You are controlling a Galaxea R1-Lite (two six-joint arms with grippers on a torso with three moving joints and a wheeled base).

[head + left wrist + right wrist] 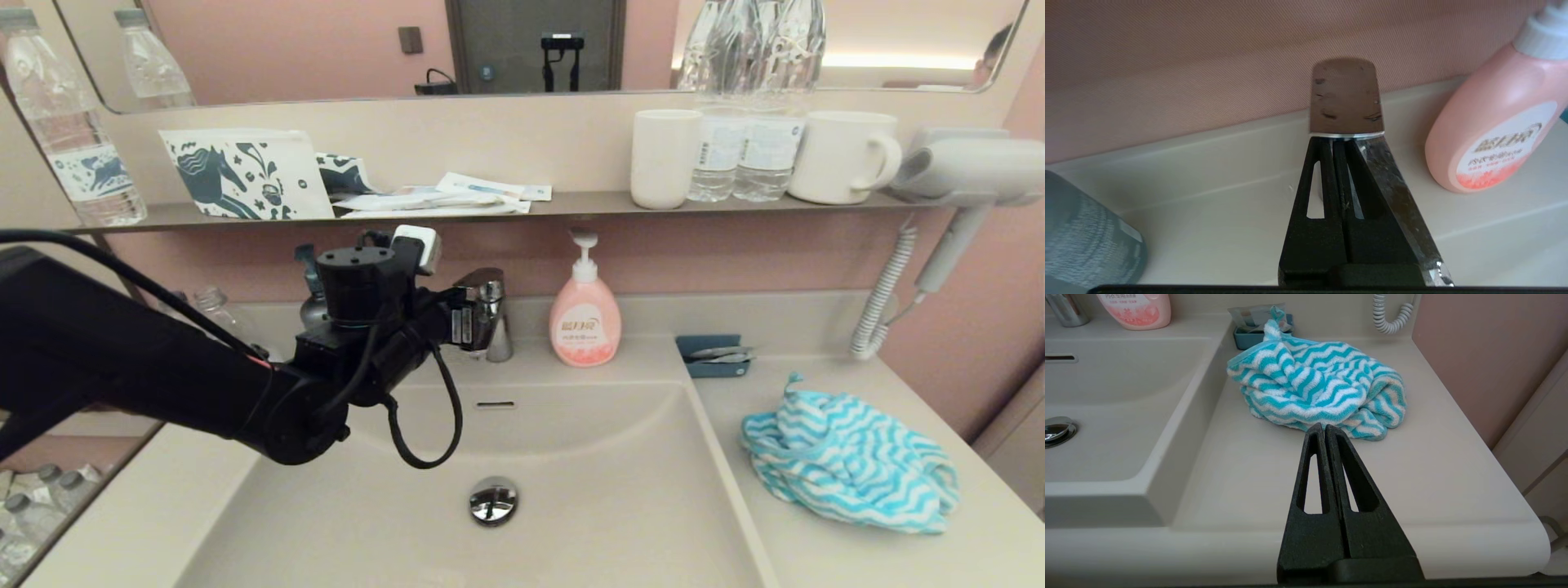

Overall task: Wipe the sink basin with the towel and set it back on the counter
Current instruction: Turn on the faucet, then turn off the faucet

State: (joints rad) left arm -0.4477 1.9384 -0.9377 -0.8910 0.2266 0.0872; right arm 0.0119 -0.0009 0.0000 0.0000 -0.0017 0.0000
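The turquoise-and-white zigzag towel (849, 465) (1314, 384) lies crumpled on the beige counter (857, 563) (1412, 465), to the right of the sink basin (620, 506) (1106, 375). The basin holds only its chrome drain plug (493, 500) (1057, 430). My left gripper (457, 322) (1337, 141) is shut, its tips right under the chrome faucet lever (482, 287) (1345, 98) at the back of the basin. My right gripper (1325, 428) is shut and empty, low over the counter's front part, its tips just short of the towel's near edge; the head view does not show it.
A pink soap bottle (584, 322) (1494, 122) stands right of the faucet, a blue dish (713, 357) behind the towel. A dark bottle (1081, 237) stands left of the faucet. The wall shelf (571, 204) carries cups and bottles; a hair dryer (971, 171) hangs at right.
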